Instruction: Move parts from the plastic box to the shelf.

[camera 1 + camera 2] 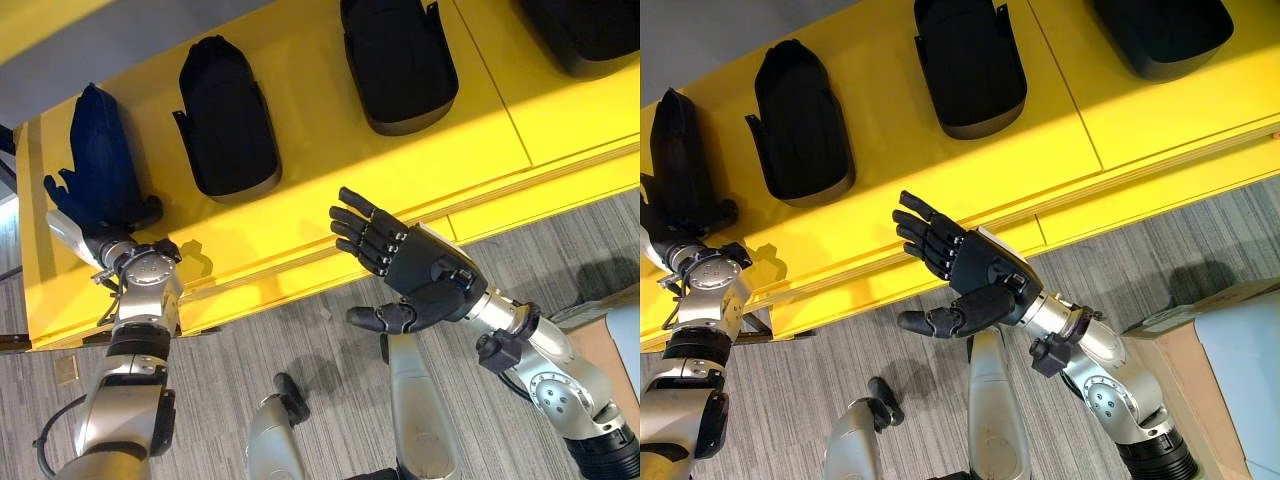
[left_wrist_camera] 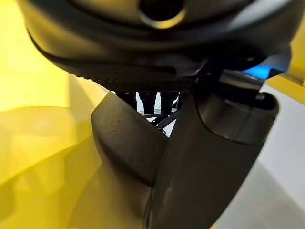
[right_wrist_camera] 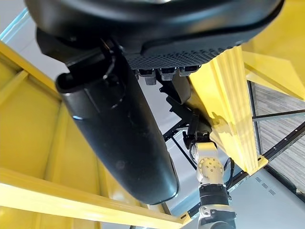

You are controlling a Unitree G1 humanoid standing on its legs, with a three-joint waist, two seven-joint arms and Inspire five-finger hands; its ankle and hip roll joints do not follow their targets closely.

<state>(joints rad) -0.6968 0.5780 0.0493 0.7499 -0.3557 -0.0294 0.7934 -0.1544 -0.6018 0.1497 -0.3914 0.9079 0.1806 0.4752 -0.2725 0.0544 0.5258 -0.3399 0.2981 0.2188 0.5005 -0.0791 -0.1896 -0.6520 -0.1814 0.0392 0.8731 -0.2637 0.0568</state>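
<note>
A dark black part (image 1: 100, 150) lies at the far left end of the yellow shelf (image 1: 330, 170). My left hand (image 1: 62, 192) is at its near end, fingers on one side and thumb on the other, opening round it. In the left wrist view the part (image 2: 128, 143) sits between the thumb (image 2: 214, 157) and the fingers. My right hand (image 1: 430, 275) hovers just off the shelf's front edge, fingers straight and spread, holding nothing. Three more black parts (image 1: 228, 115) (image 1: 398, 60) (image 1: 590, 35) lie in a row on the shelf.
At the right edge stands a pale plastic box (image 1: 1245, 370) beside brown cardboard (image 1: 1160, 345). Grey carpet floor (image 1: 300, 340) runs below the shelf's front edge. A bare stretch of shelf (image 1: 300, 220) lies between the parts and the front edge.
</note>
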